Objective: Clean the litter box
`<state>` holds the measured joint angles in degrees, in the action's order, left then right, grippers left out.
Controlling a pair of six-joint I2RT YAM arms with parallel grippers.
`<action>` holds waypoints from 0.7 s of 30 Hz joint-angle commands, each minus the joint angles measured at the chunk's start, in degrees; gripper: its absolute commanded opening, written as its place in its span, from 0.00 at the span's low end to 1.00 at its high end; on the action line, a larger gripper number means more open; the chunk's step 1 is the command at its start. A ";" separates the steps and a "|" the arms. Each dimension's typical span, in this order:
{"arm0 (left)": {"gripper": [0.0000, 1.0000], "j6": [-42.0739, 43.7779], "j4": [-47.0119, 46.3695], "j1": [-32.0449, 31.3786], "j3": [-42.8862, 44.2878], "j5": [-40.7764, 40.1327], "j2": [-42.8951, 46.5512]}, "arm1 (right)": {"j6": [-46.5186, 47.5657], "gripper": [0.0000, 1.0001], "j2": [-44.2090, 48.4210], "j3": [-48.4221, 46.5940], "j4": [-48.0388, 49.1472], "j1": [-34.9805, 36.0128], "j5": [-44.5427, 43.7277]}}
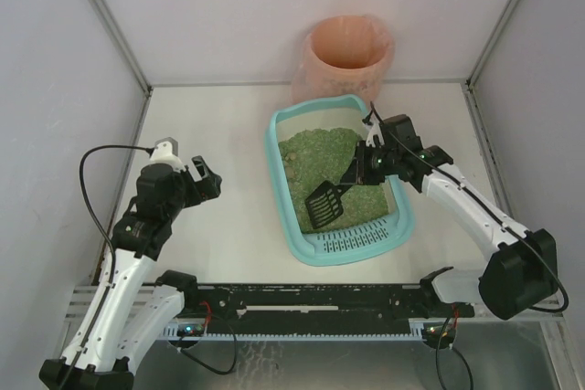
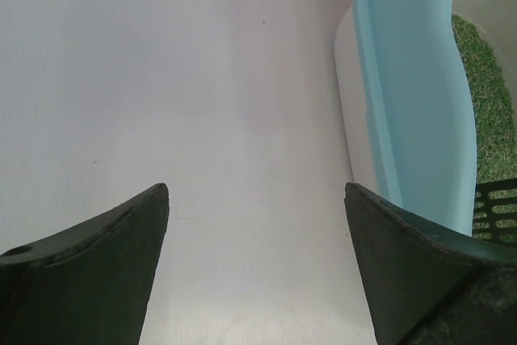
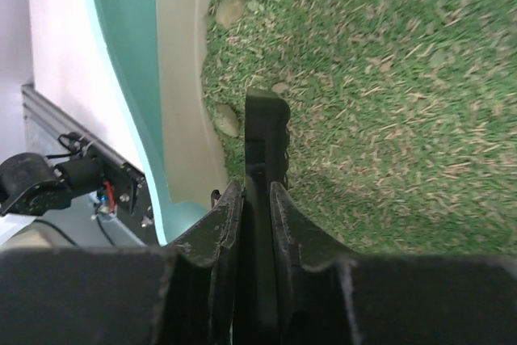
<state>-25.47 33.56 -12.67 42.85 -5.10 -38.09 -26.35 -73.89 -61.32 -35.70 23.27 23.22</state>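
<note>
Gripping the scoop [image 1: 323, 205] by its handle, your right pincer [image 1: 364, 169] is clenched tight so the slotted head can rake the green litter [image 1: 320, 154]. The litter box [image 1: 352, 246] sits on the worktop [image 1: 210, 125], just before the pink-bagged bin [image 1: 349, 47], handy for dumping. Your left pincer [image 1: 207, 180] hangs released, well apart from the box.

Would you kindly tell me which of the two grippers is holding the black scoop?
The right gripper: shut on the black scoop over the litter box, while the left gripper hangs open and empty beside the box.
</note>
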 commanded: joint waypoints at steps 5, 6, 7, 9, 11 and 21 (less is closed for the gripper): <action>0.93 -0.35 -2.43 0.40 -0.36 1.59 -0.39 | -9.52 0.00 -2.18 7.35 15.85 0.95 13.83; 0.93 -0.36 -2.40 0.43 -0.34 1.62 -0.50 | -10.80 0.00 -2.57 8.25 17.70 1.32 14.77; 0.93 -0.39 -2.43 0.41 -0.37 1.52 -0.48 | -12.40 0.00 -2.73 9.24 19.75 1.81 15.45; 0.93 -0.33 -2.44 0.44 -0.31 1.53 -0.61 | -15.83 0.00 -2.90 11.33 24.31 2.83 16.43; 0.93 -0.43 -2.39 0.42 -0.32 1.46 -0.73 | -18.73 0.00 -3.17 12.77 27.80 4.17 16.52; 0.93 -0.44 -2.42 0.45 -0.35 1.09 -0.98 | -26.54 0.00 -3.79 15.09 36.30 12.07 13.52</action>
<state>-25.47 33.54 -12.67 42.85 -4.27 -39.00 -47.07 -77.10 -46.15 -6.48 30.89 33.17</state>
